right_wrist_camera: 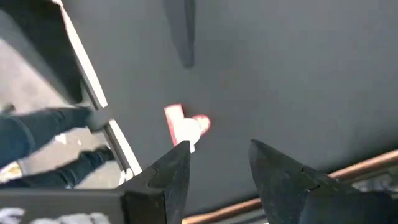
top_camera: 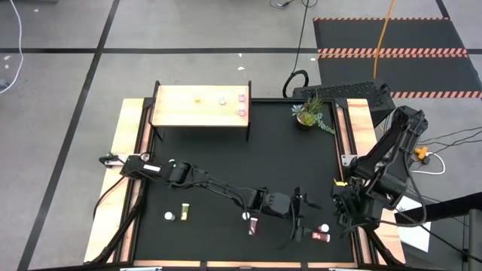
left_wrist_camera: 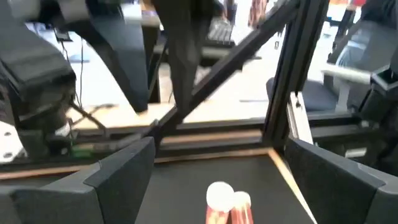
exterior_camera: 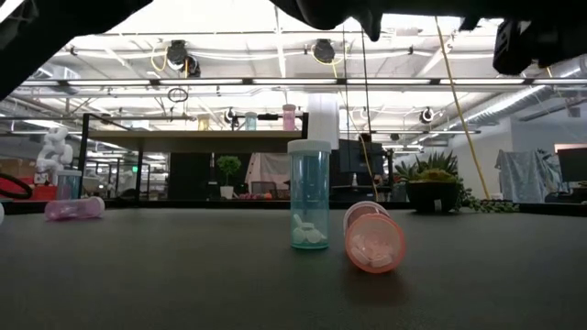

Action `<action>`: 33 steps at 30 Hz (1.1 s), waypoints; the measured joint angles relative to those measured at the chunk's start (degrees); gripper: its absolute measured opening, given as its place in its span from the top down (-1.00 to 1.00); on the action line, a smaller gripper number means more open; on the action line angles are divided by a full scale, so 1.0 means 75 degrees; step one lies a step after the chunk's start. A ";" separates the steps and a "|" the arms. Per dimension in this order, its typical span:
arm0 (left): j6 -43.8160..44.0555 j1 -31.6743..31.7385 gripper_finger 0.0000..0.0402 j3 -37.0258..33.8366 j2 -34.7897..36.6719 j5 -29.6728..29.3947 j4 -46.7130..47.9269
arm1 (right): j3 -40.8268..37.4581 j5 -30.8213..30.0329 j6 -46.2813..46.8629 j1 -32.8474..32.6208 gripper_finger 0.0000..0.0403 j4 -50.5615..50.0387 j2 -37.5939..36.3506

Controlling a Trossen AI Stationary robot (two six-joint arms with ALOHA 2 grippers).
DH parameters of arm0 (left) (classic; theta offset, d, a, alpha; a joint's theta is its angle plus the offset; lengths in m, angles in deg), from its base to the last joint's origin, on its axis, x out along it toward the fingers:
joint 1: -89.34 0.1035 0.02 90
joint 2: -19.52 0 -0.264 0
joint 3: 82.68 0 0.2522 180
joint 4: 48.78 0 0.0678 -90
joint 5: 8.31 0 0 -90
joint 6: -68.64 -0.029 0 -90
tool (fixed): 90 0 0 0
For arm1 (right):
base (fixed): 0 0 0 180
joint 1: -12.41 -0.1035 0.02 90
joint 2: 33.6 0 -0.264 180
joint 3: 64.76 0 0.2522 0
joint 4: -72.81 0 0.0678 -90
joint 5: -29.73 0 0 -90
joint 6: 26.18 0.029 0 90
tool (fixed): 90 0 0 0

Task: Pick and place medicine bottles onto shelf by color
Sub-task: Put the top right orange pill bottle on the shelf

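We see a black mat (top_camera: 226, 165) in a grey-floored hall. The shelf (top_camera: 199, 107) carries four bottles (top_camera: 242, 98); six lie on the mat. The left gripper (top_camera: 299, 216) gapes empty beside two red ones (top_camera: 321, 236); the right gripper (top_camera: 340, 205) hangs part-open, empty.

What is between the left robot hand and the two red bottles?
Nothing. In the high view only bare black table separates the left gripper from the red bottles. The left wrist view shows them just ahead between its open fingers.
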 joint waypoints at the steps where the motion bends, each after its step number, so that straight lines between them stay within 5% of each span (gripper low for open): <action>1: 0.0000 0.0002 -0.79 0.0004 -0.0001 0.0005 0.0135 | 0.0000 -0.0046 0.0081 -0.0031 0.22 0.0017 -0.0050; 13: -0.0575 0.0034 -0.79 0.0001 0.0554 0.0104 0.2083 | -0.0242 0.0028 0.0688 -0.0876 0.22 0.0799 0.0633; 19: -0.0928 0.0187 -0.79 0.0001 0.0670 0.0723 0.2484 | -0.0242 0.1026 0.0721 -0.0998 0.22 0.0935 0.1598; 33: -0.1351 0.0405 -0.79 0.0001 0.1072 0.0854 0.3521 | -0.0242 -0.0009 0.0461 -0.0984 -0.11 0.1668 0.2591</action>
